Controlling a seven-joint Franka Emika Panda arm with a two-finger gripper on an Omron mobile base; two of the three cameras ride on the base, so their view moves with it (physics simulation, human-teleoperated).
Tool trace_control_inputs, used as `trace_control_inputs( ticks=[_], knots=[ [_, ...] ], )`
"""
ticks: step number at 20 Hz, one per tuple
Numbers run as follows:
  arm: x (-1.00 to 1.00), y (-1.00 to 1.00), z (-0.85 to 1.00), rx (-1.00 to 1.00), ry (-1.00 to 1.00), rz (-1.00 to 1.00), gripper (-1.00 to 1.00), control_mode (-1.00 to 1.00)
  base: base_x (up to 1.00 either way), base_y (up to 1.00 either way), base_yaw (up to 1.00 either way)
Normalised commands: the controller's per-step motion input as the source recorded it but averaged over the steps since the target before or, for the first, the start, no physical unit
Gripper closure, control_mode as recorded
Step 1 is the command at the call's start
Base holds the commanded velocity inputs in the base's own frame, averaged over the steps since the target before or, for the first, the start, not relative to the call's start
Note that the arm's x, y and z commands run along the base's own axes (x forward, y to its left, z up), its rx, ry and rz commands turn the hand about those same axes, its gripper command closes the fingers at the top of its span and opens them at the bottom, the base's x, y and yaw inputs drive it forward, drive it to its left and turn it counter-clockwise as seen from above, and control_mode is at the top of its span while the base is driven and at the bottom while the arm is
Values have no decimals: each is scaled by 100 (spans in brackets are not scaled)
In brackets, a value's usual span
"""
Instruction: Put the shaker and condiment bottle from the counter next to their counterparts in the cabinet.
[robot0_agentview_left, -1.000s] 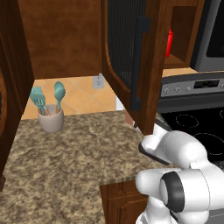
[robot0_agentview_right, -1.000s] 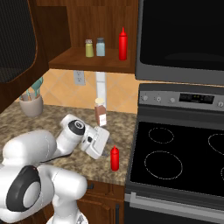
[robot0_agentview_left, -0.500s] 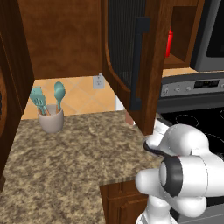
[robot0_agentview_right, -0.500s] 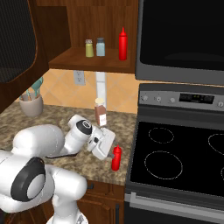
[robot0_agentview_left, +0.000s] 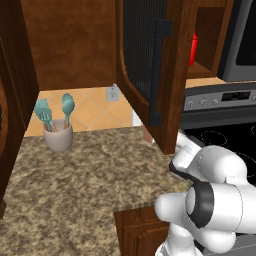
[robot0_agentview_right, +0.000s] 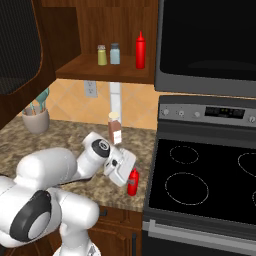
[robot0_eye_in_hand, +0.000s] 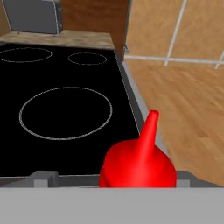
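Observation:
The red condiment bottle (robot0_agentview_right: 132, 181) stands at the counter's (robot0_agentview_right: 65, 142) front right corner, beside the stove. My gripper (robot0_agentview_right: 128, 174) is lowered over it, and in the hand view the gripper (robot0_eye_in_hand: 116, 177) stands open, its grey fingertips (robot0_eye_in_hand: 43, 176) on either side of the bottle's red top (robot0_eye_in_hand: 138, 164). A small brown shaker (robot0_agentview_right: 114, 129) with a tan cap stands on the counter behind my hand. On the open cabinet's shelf (robot0_agentview_right: 80, 70) stand a matching red bottle (robot0_agentview_right: 140, 50) and two small shakers (robot0_agentview_right: 108, 54).
The cabinet door (robot0_agentview_left: 150, 75) hangs open over the counter, close above my arm. A crock of teal utensils (robot0_agentview_left: 57, 135) stands at the back left. The black stove top (robot0_agentview_right: 205, 180) lies right of the bottle, with a microwave (robot0_agentview_right: 210, 45) above it.
My hand has swung right across the counter and come down at the red bottle. The bottle now leans slightly to the right, and the brown shaker has not moved.

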Motion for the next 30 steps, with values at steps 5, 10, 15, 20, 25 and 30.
trace_control_inputs(
  ticks=[5,10,15,20,25,30],
  knots=[
    [-24,0,-9,0,0,0,100,-100,0,0,0],
    [-6,0,3,0,0,0,100,-100,0,0,0],
    [0,0,48,0,-2,9,100,-100,0,0,0],
    [0,0,50,0,-7,25,100,-100,0,0,0],
    [-5,0,35,0,-9,32,100,-100,0,0,0],
    [-1,0,34,0,-10,36,100,-100,0,0,0]
  ],
)
